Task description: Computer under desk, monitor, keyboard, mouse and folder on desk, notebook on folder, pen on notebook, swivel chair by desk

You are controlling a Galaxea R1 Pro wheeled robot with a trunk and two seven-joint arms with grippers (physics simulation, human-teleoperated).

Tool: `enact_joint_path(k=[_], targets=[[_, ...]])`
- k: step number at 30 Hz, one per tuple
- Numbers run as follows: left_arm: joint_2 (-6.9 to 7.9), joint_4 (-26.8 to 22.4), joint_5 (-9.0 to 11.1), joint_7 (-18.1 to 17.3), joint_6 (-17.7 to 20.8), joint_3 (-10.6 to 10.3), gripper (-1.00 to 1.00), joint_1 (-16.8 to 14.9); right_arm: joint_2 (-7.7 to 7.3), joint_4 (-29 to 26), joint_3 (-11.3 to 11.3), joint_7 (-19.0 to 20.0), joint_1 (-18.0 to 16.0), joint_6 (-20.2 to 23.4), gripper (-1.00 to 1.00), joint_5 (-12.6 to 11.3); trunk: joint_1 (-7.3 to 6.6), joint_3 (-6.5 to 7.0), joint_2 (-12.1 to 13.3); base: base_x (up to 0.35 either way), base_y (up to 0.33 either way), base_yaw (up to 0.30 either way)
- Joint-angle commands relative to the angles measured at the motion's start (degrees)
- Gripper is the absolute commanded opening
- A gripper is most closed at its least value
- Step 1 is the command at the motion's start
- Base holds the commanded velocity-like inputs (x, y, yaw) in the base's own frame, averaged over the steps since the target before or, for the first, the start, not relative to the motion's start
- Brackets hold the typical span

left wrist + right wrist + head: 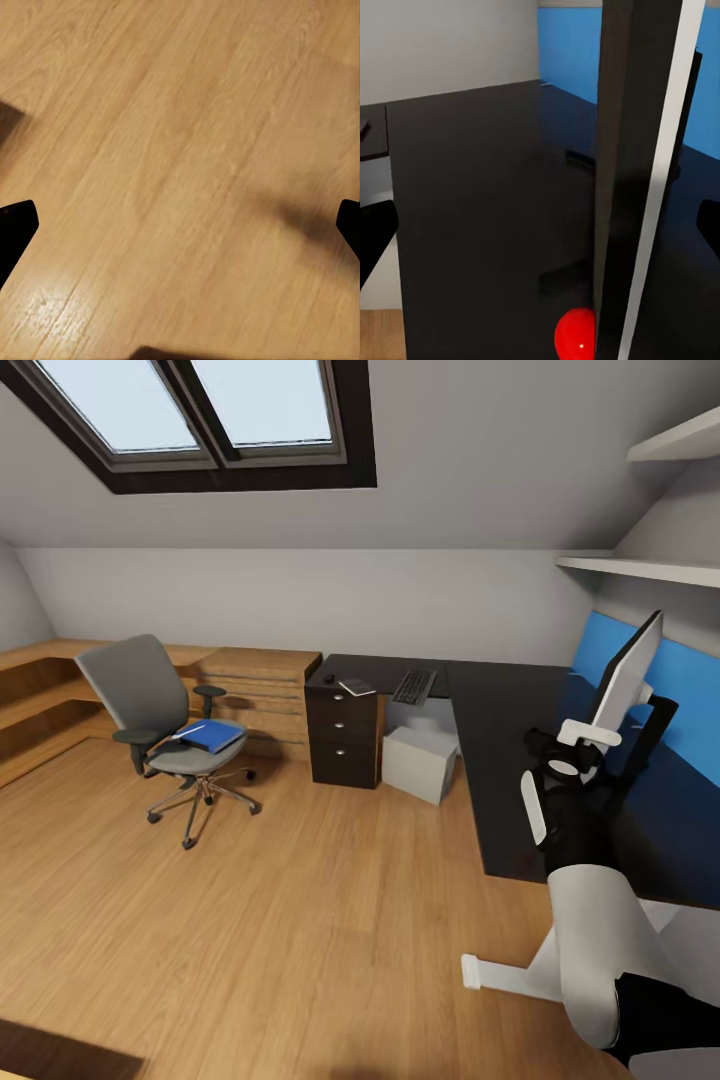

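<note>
Black desk, right gripper spread wide around monitor, seemingly not touching

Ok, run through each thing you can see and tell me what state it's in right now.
monitor: upright on the desk.
keyboard: flat on the desk.
mouse: on the drawer unit.
notebook: flat, beside the mouse.
folder: lying on the swivel chair seat.
computer: on the floor under the desk.
left gripper: open, empty.
</note>
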Motion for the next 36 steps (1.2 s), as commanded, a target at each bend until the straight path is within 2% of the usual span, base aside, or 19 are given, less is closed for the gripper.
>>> enact_joint_path(k=[1, 36], targets=[[-0.01, 0.04, 0.33, 0.02, -0.17, -0.04, 1.00, -0.03, 0.01, -0.06, -0.04, -0.02, -0.02, 0.53, 1.00, 0.59, 0.00, -0.05, -0.03, 0.021, 0.003, 0.000], [-0.02, 0.07, 0.32, 0.04, -0.08, -0.04, 1.00, -0.03, -0.90, -0.11, -0.13, -0.15, 0.32, 0.62, 1.00, 0.51, 0.00, -0.05, -0.03, 0.002, 0.000, 0.000]])
